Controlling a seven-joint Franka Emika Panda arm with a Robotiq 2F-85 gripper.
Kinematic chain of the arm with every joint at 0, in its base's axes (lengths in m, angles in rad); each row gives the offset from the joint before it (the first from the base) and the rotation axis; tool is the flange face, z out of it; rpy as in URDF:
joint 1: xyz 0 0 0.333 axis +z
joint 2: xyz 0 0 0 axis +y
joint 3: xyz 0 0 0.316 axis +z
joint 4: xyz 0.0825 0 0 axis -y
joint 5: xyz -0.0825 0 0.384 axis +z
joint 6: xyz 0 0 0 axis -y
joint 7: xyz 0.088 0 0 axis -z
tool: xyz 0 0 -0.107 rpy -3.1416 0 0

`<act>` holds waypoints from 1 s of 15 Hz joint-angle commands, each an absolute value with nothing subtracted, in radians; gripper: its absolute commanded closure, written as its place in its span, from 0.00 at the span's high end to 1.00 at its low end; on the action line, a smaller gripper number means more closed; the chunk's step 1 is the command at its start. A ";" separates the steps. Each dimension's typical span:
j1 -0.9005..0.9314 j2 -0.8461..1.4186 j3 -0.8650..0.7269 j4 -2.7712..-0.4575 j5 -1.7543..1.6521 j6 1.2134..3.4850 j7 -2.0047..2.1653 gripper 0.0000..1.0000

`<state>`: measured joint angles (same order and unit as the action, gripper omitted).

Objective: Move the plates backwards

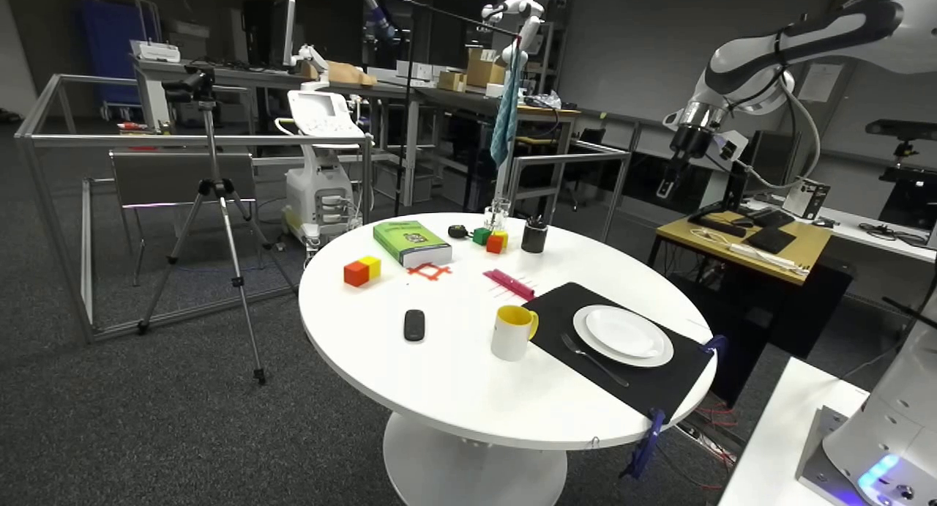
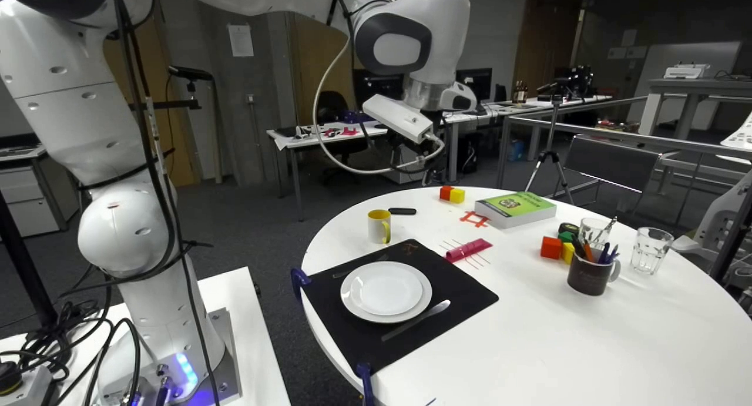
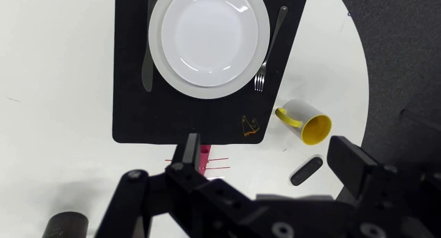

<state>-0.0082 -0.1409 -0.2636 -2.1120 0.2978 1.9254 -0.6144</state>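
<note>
1. Hand [image 3: 265, 150]: jaws spread apart, raised above the worktop [image 1: 454, 374].
2. Plates [image 3: 210, 36]: stacked, smaller upon larger, resting on the black mat [image 3: 193, 119].
3. Knife [image 3: 147, 69] and fork [image 3: 272, 48]: lying on mat, either side of plates.

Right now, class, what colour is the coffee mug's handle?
Yellow; the mug handle shows best in the wrist view.

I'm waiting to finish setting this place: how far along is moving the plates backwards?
Done: nothing I can confirm; the plates sit stacked on the black mat, between knife and fork.
In hand: nothing; the gripper is open and empty, up in the air, apart from the plates.
Left: probably the whole backward move, since nothing grips or pushes the plates.
</note>
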 commanded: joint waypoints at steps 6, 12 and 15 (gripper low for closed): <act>-0.119 0.038 -0.245 -1.932 0.397 1.857 -0.723 1.00; -0.192 0.101 -0.241 -1.873 0.465 1.785 -0.809 1.00; -0.219 0.128 -0.238 -1.855 0.470 1.758 -0.861 1.00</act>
